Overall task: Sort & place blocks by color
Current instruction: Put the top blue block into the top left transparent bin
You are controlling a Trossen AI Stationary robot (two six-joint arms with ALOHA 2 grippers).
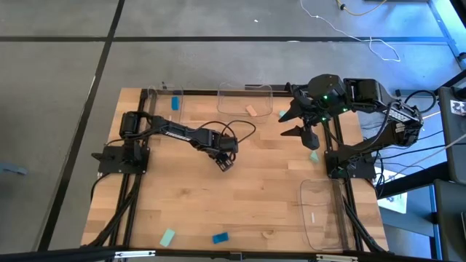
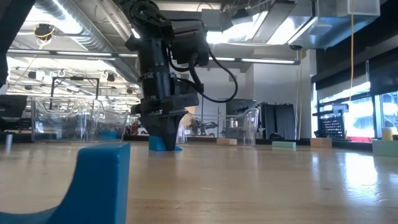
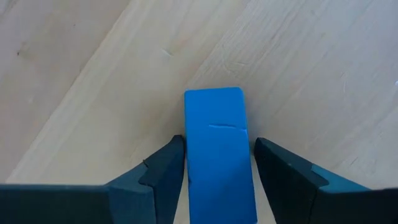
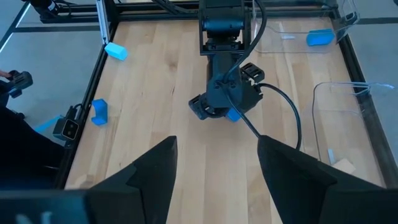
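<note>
My left gripper [image 1: 224,161] is low over the middle of the table, closing on a bright blue block [image 3: 217,149] that lies on the wood [image 2: 165,145]. My right gripper [image 1: 302,120] hangs open above the far right part of the table, holding nothing, and its fingers frame the right wrist view [image 4: 214,180]. Another blue block [image 1: 175,103] lies in the far-left clear tray. A tan block [image 1: 251,110] lies in the far-middle tray. Mint blocks [image 1: 282,113] [image 1: 314,156] rest flat on the table near the right arm. A mint [image 1: 168,237] and a blue [image 1: 220,237] block lie along the near edge. My left gripper has the blue block between its two fingers [image 3: 168,165], one on each long side [image 3: 189,155], coming from above and pointing down. The fingers lie along the block's length. The block lies flat with its underside on the table [image 2: 168,148].
Clear trays stand at the far left [image 1: 154,98], the far middle [image 1: 244,89] and the near right [image 1: 320,211]. A blue block [image 2: 93,180] fills the low view's near left. Bare wood lies between the left gripper and the near-edge blocks.
</note>
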